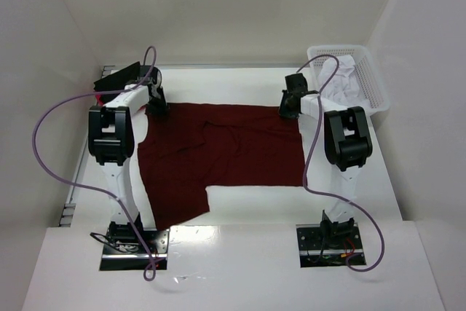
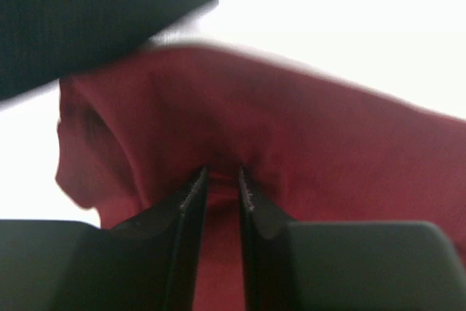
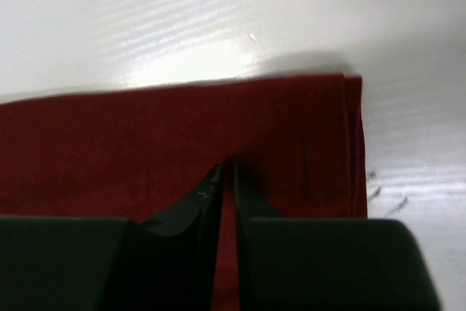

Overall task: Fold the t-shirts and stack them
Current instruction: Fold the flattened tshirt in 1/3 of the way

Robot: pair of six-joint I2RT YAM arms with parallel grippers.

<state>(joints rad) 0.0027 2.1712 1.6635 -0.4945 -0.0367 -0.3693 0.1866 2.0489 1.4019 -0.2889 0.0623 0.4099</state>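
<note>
Two end effectors [image 2: 220, 172] [image 3: 225, 165], jaws barely parted, touch one maroon t-shirt [image 1: 233, 147]; grip unclear.

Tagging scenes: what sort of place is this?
Probably a lab robot cell, not a home: bare white panel walls box in a white table, with a white plastic mesh basket holding white cloth and a dark maroon cloth t-shirt laid out.

A white table [image 1: 255, 198] is filling the middle, with plain white walls closing it in: a back wall [image 1: 233, 12] at 12 o'clock, a left wall [image 1: 33, 71] at 9 and a right wall [image 1: 429, 49] at 3. A white mesh basket [image 1: 376, 85] is sitting at 2 o'clock, beside the right wall. Overhead light is throwing a bright glare [image 1: 218, 232] on the tabletop toward 6 o'clock.
</note>
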